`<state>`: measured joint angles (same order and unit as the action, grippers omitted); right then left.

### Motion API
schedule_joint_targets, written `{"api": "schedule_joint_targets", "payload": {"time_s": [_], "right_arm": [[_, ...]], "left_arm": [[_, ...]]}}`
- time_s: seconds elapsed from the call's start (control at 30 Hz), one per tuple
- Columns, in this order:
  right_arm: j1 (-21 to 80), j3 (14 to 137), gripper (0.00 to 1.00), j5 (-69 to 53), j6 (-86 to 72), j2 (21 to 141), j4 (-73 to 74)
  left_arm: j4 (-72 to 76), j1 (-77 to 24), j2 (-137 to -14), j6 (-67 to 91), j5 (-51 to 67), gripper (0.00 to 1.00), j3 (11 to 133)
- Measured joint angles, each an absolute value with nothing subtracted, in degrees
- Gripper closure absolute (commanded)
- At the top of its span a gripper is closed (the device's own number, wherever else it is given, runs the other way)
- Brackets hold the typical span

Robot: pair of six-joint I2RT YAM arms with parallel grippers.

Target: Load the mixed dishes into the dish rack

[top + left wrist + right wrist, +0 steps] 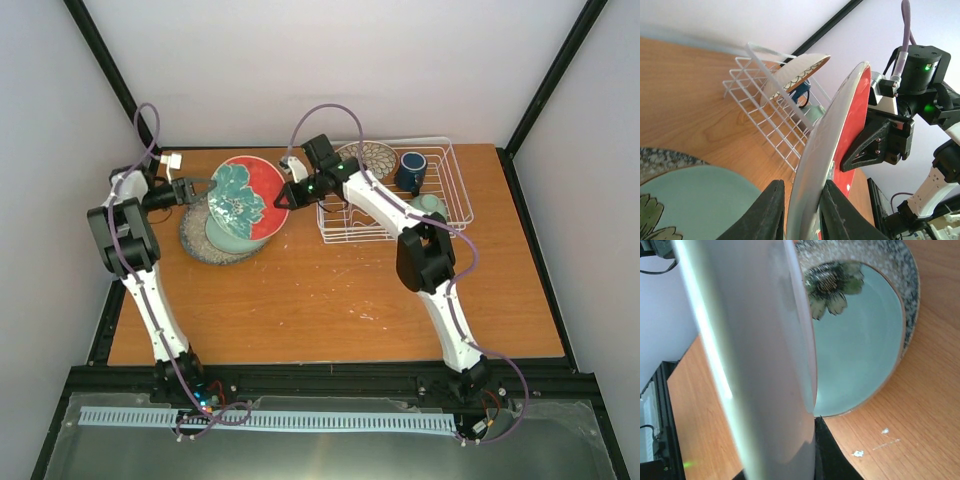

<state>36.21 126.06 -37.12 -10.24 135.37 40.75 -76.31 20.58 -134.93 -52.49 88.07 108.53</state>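
Red-rimmed teal plate (840, 125) is held on edge, rim clamped by right gripper as left gripper (802, 200) lets go, above pale green plate (860, 345) stacked on speckled grey plate (902, 275).

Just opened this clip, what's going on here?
The left gripper is letting go as the right gripper pinches the rim of the red-rimmed teal plate, held tilted above the stack, apparently a handover. Beneath it the pale green plate lies on the speckled grey plate. The dish rack already holds the petal-patterned plate, dark blue mug and pale green bowl.
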Motion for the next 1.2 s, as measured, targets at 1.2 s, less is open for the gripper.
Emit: {"api": "schedule_joint_targets", "payload": {"time_s": [1.2], "right_arm": [[23.7, 108.4, 0.97, -11.3, 5.3, 106.6, 38.4]], "left_arm": [[-15.0, 17.6, -87.4, 0.1, 56.3, 0.63, 92.5]]}}
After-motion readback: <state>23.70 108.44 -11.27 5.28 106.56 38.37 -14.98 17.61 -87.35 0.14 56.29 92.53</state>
